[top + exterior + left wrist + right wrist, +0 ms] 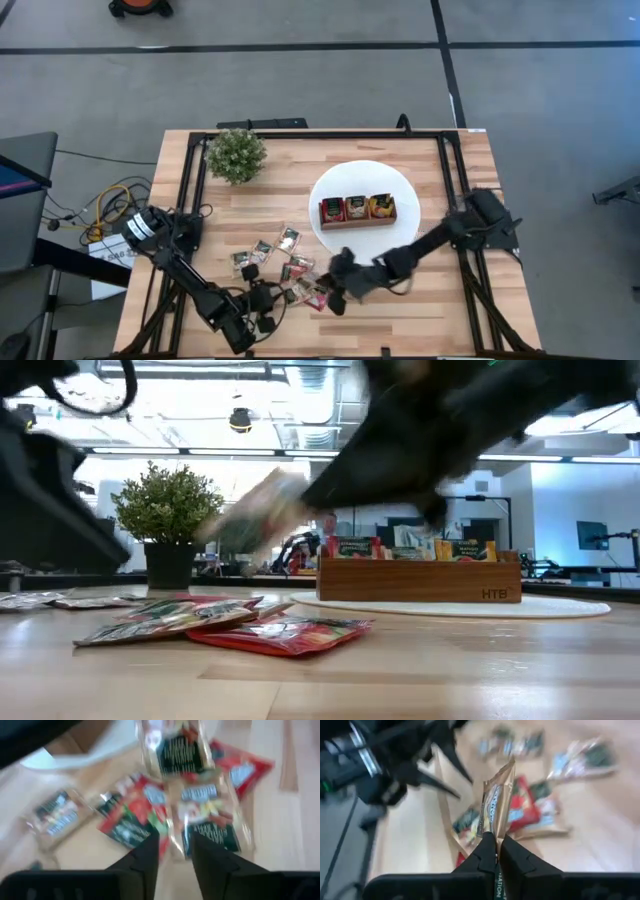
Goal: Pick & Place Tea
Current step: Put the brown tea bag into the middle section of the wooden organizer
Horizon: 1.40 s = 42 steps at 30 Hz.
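Observation:
Several small tea sachets [283,262], red, green and pale, lie flat on the wooden table left of the white plate [330,190]. On the plate stands a brown wooden tray [357,210] with sachets upright in its compartments. My right gripper [496,847] is shut on one pale-gold sachet [496,802], lifted above the pile; the low view shows that sachet [250,515] blurred in the air. My left gripper [175,852] is open close above the sachets at the pile's near side, a pale sachet [207,817] just beyond its fingertips. Whether it touches that sachet I cannot tell. My right gripper pinches the pale-gold sachet by its lower edge [495,831] between its two fingertips. The sachet stands edge-on, rising from the fingers, and is lifted clear of the table and the other sachets. The fingers come slanting down from the table's right side.
A small green potted plant [236,155] stands at the table's far left. The two grippers are close together over the pile near the front edge. A black frame [450,180] runs around the tabletop. Bare wood lies right of the plate.

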{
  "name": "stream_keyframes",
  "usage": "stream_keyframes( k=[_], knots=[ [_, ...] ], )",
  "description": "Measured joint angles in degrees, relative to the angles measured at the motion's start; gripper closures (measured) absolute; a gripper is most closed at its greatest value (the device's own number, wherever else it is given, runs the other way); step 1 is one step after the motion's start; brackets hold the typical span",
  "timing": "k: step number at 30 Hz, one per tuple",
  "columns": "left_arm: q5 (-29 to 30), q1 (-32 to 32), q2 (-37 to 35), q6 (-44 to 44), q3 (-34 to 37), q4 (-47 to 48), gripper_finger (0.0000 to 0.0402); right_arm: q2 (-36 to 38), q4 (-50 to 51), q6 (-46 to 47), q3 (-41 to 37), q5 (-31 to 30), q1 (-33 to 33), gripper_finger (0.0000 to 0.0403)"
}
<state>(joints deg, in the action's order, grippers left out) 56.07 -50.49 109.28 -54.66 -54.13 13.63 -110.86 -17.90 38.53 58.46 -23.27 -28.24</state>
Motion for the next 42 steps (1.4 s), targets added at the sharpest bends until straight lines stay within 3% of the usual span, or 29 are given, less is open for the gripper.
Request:
stream_keyframes(
  k=[6,9,12,15,17,20,27,32,36,42],
  knots=[
    [11.20,0.93,-0.97,5.68,-0.04,-8.62,0.0246,8.07,-7.66,2.00,-11.22,-22.74,-9.24,0.0400],
    [13.06,3.11,-0.95,12.09,-0.04,-16.74,0.0232,9.41,-17.25,-0.79,-15.35,-32.81,-13.75,0.0398],
    [6.92,6.37,-0.64,23.68,-0.07,-28.32,0.0230,9.20,-24.45,-6.44,-17.98,-39.26,-17.45,0.0398],
    [-8.17,10.69,-0.62,37.83,-0.07,-39.58,0.0230,8.88,-31.00,-12.90,-19.19,-43.17,-19.73,0.0401],
    [-12.00,13.30,-0.57,43.83,-0.08,-45.70,0.0230,8.86,-33.81,-17.19,-19.21,-43.55,-20.81,0.0400],
    [-12.35,16.82,-0.57,48.98,-0.09,-51.96,0.0229,8.86,-38.23,-22.54,-19.21,-44.46,-21.76,0.0399],
    [-25.19,21.65,-0.53,49.95,-0.07,-62.48,0.0229,8.86,-40.47,-25.52,-19.19,-44.42,-22.34,0.0401],
    [-26.34,21.93,-0.53,50.17,-0.09,-67.23,0.0237,8.86,-40.49,-25.51,-19.19,-44.39,-22.30,0.0399],
    [-26.34,21.93,-0.53,50.13,-0.09,-67.04,0.0274,8.86,-40.47,-25.50,-19.19,-44.28,-22.09,0.0401],
    [-25.45,22.03,-0.53,50.42,-0.09,-66.84,0.0371,8.84,-40.34,-25.49,-19.19,-43.98,-21.89,0.0396]
  ],
)
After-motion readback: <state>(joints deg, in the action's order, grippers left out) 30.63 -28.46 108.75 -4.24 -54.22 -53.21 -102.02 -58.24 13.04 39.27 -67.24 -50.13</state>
